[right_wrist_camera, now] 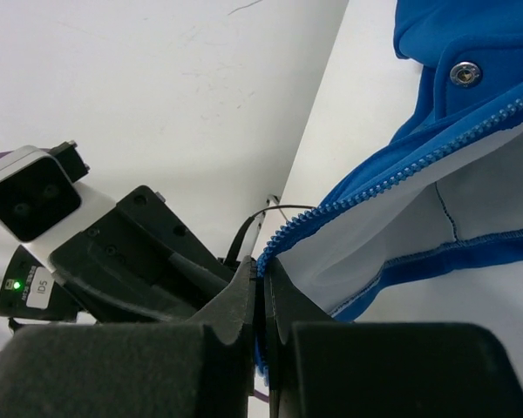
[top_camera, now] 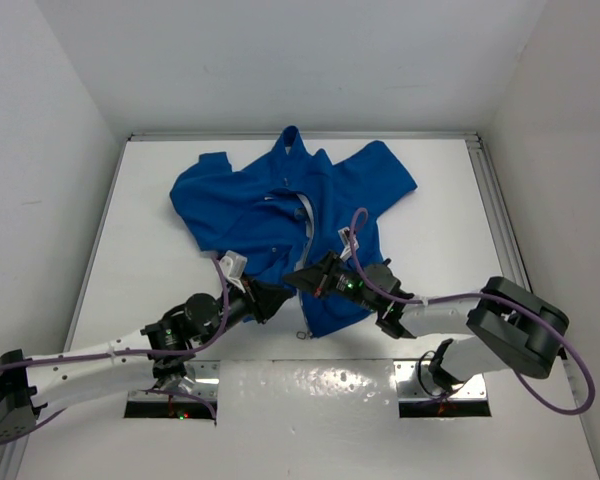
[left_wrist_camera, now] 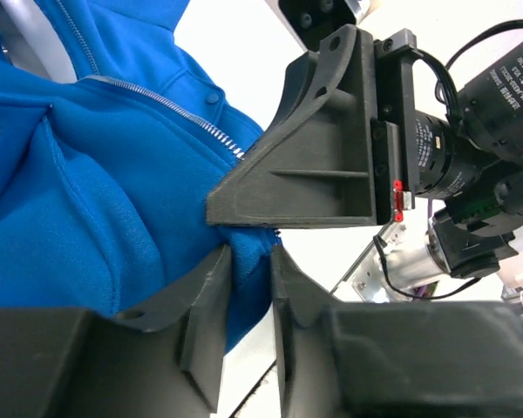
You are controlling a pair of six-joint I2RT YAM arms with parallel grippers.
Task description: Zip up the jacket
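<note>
The royal-blue jacket (top_camera: pixel 270 200) lies crumpled and part open on the white table, collar to the back. Its pale zipper (top_camera: pixel 306 215) runs down the middle to the near hem. My left gripper (top_camera: pixel 272 298) is at that hem, still slightly open, with blue fabric (left_wrist_camera: pixel 248 252) visible between its fingers, as the left wrist view shows. My right gripper (top_camera: pixel 302 278) is right beside it, almost touching. In the right wrist view it (right_wrist_camera: pixel 261 292) is shut on the jacket's zipper edge, with the blue teeth (right_wrist_camera: pixel 375 187) and white lining (right_wrist_camera: pixel 418 218) running off from it. A small metal piece (top_camera: pixel 302 335) lies at the hem's end.
White walls enclose the table on three sides. An aluminium rail (top_camera: pixel 495 210) runs along the right edge. Metal mounting plates (top_camera: pixel 310 385) sit at the near edge between the arm bases. Purple cables (top_camera: pixel 360 235) loop over the jacket by the right arm.
</note>
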